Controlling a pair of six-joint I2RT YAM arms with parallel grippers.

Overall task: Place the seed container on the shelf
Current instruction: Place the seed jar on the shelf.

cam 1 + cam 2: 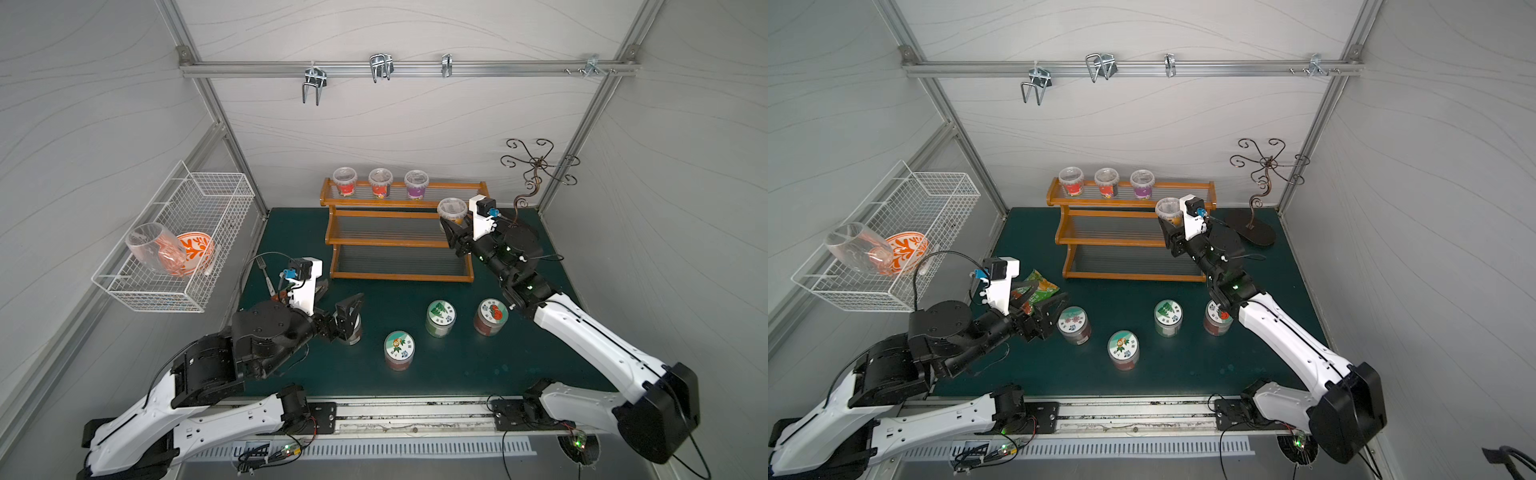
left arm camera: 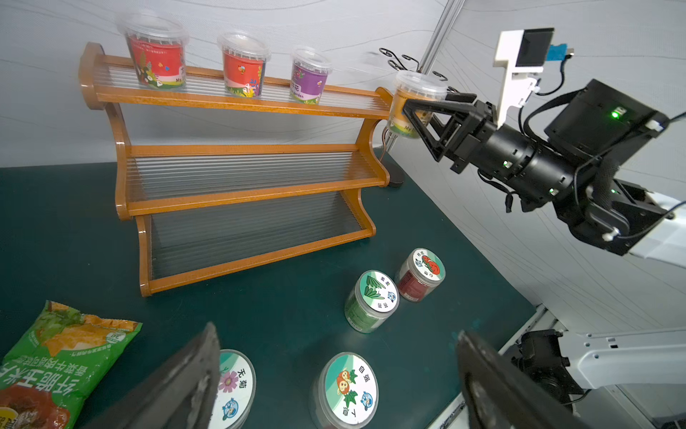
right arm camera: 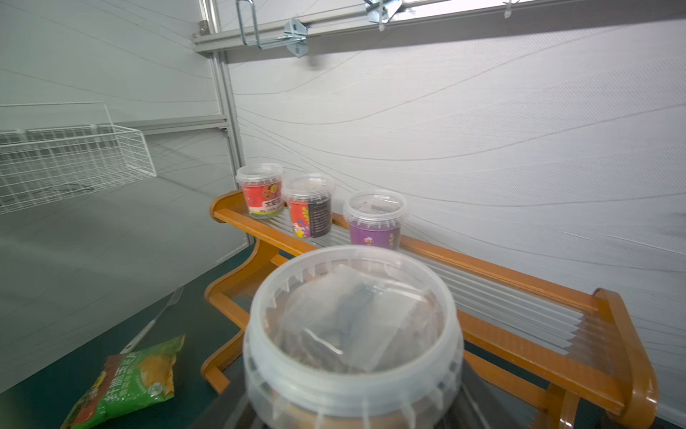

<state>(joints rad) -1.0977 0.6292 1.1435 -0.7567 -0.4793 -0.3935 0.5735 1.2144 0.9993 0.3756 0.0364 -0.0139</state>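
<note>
The right gripper point(image 2: 419, 111) is gripping the seed container point(image 2: 416, 83) beside the shelf point(image 2: 237, 103) top. The left gripper point(image 2: 337, 336) is gaping open.

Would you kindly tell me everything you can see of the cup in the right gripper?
The cup is clear plastic with a ribbed clear lid, an orange and green label and brownish contents. The right gripper clamps its sides, holding it roughly upright beside the top tier of the shelf, not on it.

Left wrist cam: purple cup point(image 2: 310, 78) on shelf point(image 2: 237, 104) reads "花", "arden"; seed container point(image 2: 419, 83) shows "My"; orange-figure lid point(image 2: 350, 386) "自强", flower lid point(image 2: 235, 382) "无菊" (snack bag point(image 2: 63, 356) chars upside down, unclear).
</note>
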